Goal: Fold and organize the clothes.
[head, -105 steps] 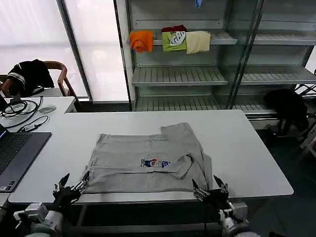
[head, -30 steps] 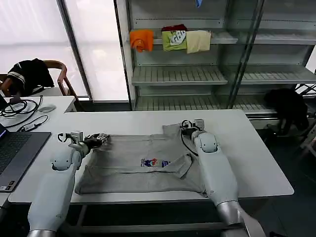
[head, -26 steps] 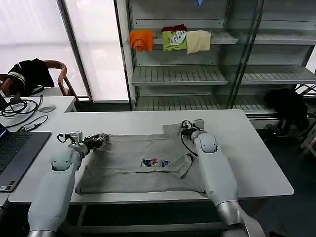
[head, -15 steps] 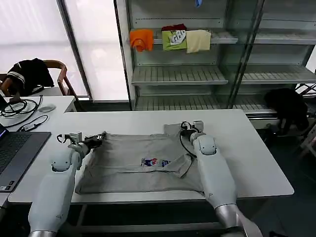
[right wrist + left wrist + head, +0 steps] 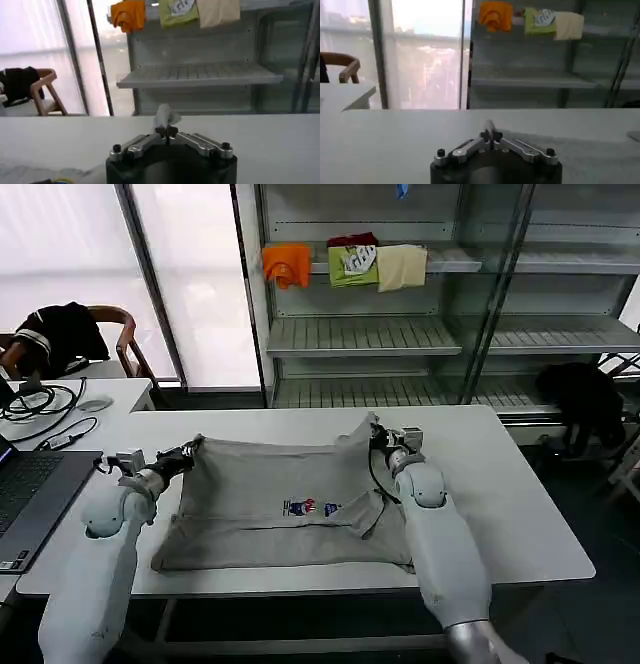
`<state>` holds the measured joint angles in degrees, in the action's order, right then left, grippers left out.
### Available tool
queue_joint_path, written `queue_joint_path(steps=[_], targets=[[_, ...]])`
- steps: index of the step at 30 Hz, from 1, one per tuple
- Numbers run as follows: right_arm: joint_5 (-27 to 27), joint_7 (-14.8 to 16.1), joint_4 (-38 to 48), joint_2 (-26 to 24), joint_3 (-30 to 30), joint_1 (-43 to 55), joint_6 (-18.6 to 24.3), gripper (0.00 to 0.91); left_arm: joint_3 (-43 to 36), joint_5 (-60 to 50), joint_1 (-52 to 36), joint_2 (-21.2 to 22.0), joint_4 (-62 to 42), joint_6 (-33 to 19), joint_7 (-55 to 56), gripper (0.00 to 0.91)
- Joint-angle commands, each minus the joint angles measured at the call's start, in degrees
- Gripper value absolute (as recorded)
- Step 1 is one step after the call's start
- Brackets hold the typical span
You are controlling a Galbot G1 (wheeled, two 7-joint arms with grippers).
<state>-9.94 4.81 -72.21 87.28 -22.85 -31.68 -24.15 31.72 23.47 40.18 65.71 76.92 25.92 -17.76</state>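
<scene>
I have my left claw [image 5: 187,452] and my right claw [image 5: 378,436] each pinched tight on a far corner of the grey shirt [image 5: 290,504], lifting that edge off the bench [image 5: 500,484] so it can fold toward the near edge.

Shirt [image 5: 285,504] on table [image 5: 500,484], between both tools' pinched corners.

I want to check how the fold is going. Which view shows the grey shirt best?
The head view: the whole grey shirt lies spread on the table, far edge raised by the left hand and right hand. Each wrist view shows a pinched tuft and only part of the spread shirt.
</scene>
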Motion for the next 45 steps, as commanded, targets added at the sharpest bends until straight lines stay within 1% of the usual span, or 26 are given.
queue_joint_path(steps=[1, 5, 12, 14, 21, 35, 38, 42, 43, 44, 45], targets=[[-5.92, -1.03, -23.85, -3.03, 0.36, -15.17, -3.78, 0.000, 2.35, 6.17, 10.21, -1.62, 11.11, -1.38, -2.05, 0.000], [-6.00, -0.74, -30.60, -4.16, 0.05, -22.00, -4.55, 0.000, 3.66, 6.83, 13.99, -1.97, 13.78, -1.71, -4.02, 0.000], [-5.78, -0.05, -36.41, -5.31, -0.85, -29.91, -5.58, 0.000, 5.01, 7.15, 19.85, -2.56, 15.40, -3.51, -7.00, 0.000], [-4.94, 0.10, -36.89, -5.51, -1.12, -31.16, -5.72, 0.000, 5.25, 6.97, 21.00, -2.68, 15.77, -3.78, -7.55, 0.000], [-4.66, 0.15, -37.64, -5.29, -2.35, -34.08, -5.34, 0.000, 6.68, 6.73, 24.27, -3.06, 17.54, -3.83, -8.11, 0.000], [-4.64, -0.14, -39.24, -6.37, -3.84, -36.13, -6.59, 0.000, 9.88, 8.22, 28.12, -3.41, 20.94, -2.55, -7.79, 0.000], [-4.00, -0.08, -38.89, -6.27, -3.86, -36.35, -6.87, 0.000, 10.15, 7.55, 28.60, -3.74, 21.18, -2.26, -7.83, 0.000], [-2.32, 0.77, -38.93, -6.83, -3.55, -37.69, -7.41, 0.000, 10.38, 4.75, 30.28, -3.51, 21.79, -2.45, -8.38, 0.010], [-1.97, 0.83, -38.95, -6.82, -3.57, -37.83, -7.75, 0.343, 10.41, 4.10, 30.61, -3.44, 22.08, -2.45, -8.43, 0.010], [-1.14, 0.94, -38.95, -6.77, -3.56, -38.02, -7.79, 0.907, 10.40, 3.46, 30.82, -3.39, 22.22, -2.45, -8.33, 0.010], [0.44, 0.86, -38.94, -6.64, -3.55, -38.23, -7.77, 0.907, 10.47, 2.37, 31.01, -3.09, 22.56, -2.46, -8.05, 0.030]])
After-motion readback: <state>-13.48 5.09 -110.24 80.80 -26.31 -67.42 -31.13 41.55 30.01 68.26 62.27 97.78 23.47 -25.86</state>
